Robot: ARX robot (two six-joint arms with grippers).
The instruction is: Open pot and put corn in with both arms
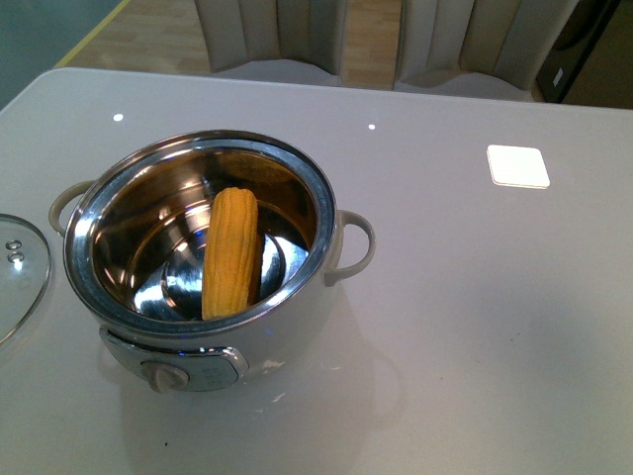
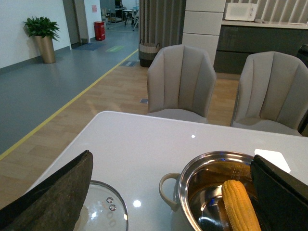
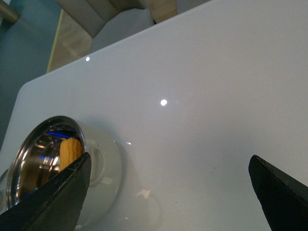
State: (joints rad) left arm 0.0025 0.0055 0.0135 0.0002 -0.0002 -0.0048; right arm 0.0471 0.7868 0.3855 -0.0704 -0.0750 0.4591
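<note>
The cream-white pot [image 1: 297,327] stands open on the table, left of the middle in the front view. The yellow-orange corn [image 1: 231,252] lies inside its steel bowl, leaning on the near wall. The glass lid [image 1: 15,272] lies flat on the table left of the pot. Neither gripper shows in the front view. My left gripper [image 2: 173,204] is open and empty, above the table, with the lid [image 2: 103,211], pot [image 2: 211,166] and corn [image 2: 239,204] between its fingers. My right gripper [image 3: 171,199] is open and empty over bare table, right of the pot [image 3: 103,178]; the corn [image 3: 70,151] shows there.
A white square pad [image 1: 517,165] lies on the table at the back right. Two grey chairs [image 2: 180,82] stand behind the table's far edge. The white table [image 1: 475,327] extends to the right of the pot.
</note>
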